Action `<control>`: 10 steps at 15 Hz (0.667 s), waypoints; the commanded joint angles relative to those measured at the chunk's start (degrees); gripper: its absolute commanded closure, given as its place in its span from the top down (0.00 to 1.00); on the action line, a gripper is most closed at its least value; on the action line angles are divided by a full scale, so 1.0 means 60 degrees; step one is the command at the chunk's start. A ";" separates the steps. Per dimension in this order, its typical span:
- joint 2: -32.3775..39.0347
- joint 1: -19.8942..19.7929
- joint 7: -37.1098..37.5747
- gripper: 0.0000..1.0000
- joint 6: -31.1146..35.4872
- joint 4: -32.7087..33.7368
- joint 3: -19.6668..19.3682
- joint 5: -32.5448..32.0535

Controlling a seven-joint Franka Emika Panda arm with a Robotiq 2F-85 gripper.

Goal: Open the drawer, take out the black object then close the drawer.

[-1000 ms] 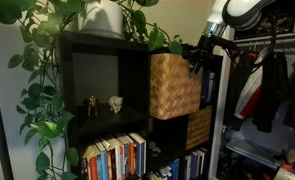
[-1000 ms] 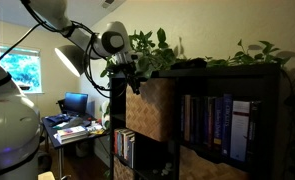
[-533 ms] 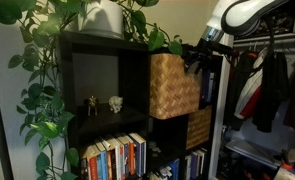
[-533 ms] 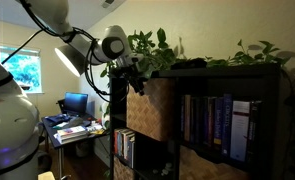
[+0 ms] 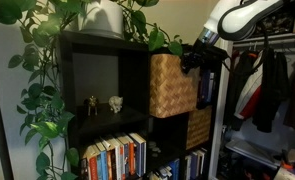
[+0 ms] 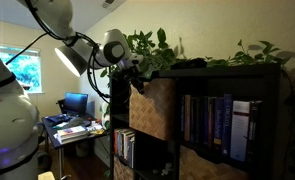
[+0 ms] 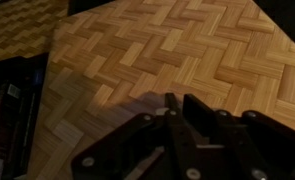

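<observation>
Gripper (image 5: 192, 60), dark and two-fingered, sits at the top front edge of the cube-shaped, light tan woven wicker drawer (image 5: 173, 86), right of centre in an exterior view. The drawer stands in an upper cubby of the black shelf unit (image 5: 87, 62), its front seemingly proud of the frame. The gripper is nearly closed. The drawer's sliding axis probably runs out toward the gripper, so the pull goes straight back. No black object shows
</observation>
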 commanded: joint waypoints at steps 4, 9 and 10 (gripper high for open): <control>0.0902 -0.0592 0.0297 0.04 0.1064 0.0360 0.0241 -0.0522; 0.1400 -0.0636 0.0311 0.04 0.1362 0.0715 0.0239 -0.0633; 0.1465 -0.0621 0.0312 0.04 0.1362 0.0783 0.0230 -0.0651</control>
